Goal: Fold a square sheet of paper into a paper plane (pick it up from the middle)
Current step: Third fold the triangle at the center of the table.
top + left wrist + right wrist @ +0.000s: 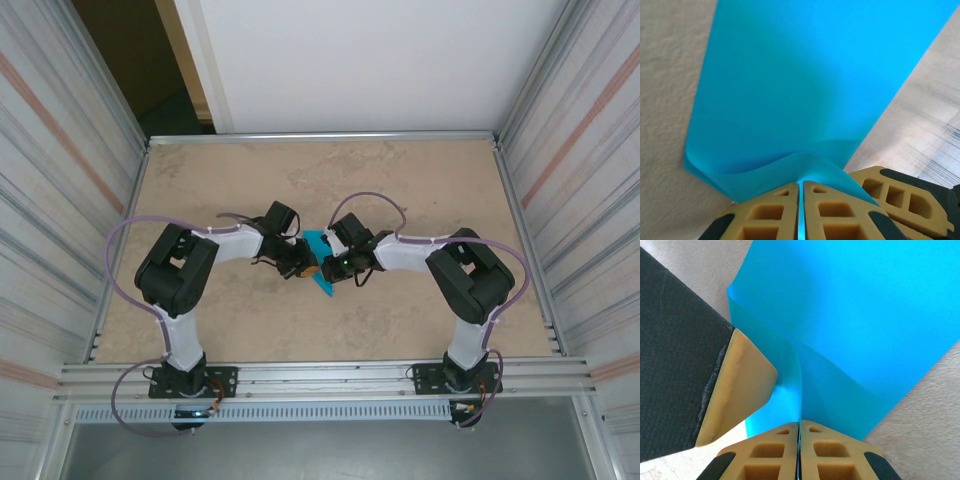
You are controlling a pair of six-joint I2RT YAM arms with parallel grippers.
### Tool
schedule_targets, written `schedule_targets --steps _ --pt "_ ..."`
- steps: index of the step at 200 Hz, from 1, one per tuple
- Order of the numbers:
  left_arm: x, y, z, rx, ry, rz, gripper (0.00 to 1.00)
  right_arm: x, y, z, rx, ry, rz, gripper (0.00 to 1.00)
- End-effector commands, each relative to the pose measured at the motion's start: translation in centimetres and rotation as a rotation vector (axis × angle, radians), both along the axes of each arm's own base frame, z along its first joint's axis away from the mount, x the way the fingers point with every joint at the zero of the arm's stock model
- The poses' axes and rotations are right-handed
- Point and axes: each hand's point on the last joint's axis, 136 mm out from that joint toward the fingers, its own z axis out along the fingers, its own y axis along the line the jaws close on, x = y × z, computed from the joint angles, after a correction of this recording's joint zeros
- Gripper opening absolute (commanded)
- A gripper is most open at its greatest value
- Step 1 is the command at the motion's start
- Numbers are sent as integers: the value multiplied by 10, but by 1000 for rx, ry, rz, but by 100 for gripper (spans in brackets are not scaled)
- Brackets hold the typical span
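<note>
The turquoise sheet of paper (320,262) is held up over the middle of the table, between my two grippers. From above it looks like a narrow pointed strip; whether it has the paper plane's shape I cannot tell. My left gripper (801,184) is shut on a curled lower edge of the paper (805,85), and blue shows in the slit between its jaws. My right gripper (799,422) is shut on a raised fold of the paper (865,315). One tan finger of the left gripper (740,385) presses the paper just beside it. The two grippers (300,265) (337,266) nearly touch.
The beige tabletop (420,190) lies under the paper. Aluminium rails (320,137) and ribbed side walls (60,180) border it. Both arm bases (185,380) (455,380) stand at the near edge.
</note>
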Motion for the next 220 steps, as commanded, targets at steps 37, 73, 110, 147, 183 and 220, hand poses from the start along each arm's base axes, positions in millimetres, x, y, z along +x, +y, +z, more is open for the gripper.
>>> schedule_targets --steps 37,73,110,147,183,220 --pt "-1 -1 17 -27 -50 -10 12 -2 -12 -17 -73 46 -39 6" --pt "-8 2 13 -27 -40 -15 12 -1 -15 -18 -80 42 -51 5" --pt "-9 4 12 -22 -48 -19 12 -2 -17 -19 -85 41 -58 5" --pt "-6 2 9 -20 -49 -21 12 -2 -16 -19 -81 42 -58 5" --pt "-4 2 5 -9 -44 -23 12 -2 -16 -20 -82 45 -57 5" --pt "-8 8 -6 30 -14 -21 12 -2 -15 -19 -82 46 -57 5"
